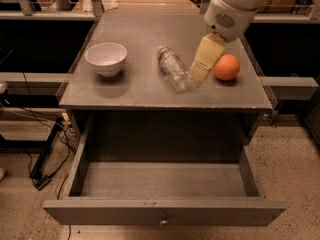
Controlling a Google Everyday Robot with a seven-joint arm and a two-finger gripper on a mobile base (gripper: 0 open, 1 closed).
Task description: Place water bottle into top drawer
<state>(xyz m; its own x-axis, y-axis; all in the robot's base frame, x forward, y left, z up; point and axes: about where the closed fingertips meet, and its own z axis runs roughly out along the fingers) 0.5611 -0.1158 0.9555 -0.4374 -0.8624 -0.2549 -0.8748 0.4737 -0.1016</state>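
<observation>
No writing, brand, number or sign can be read anywhere. The gripper point(196, 76) hangs over the cabinet top with its tip just beside the water bottle point(172, 68), which lies to its left. The band around that bottle gives no letters that can be made out. The gripper's cream shell and the front panel of the top drawer point(165, 218), below and in front of it, carry no legible marks.

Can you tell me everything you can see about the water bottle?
The water bottle is small, made of clear, crinkly plastic. It lies on its side on the grey cabinet top, slanting from back-left to front-right, between the white bowl and the orange. The gripper hangs right beside its near end; whether they touch cannot be told. It is not in the open drawer yet.
</observation>
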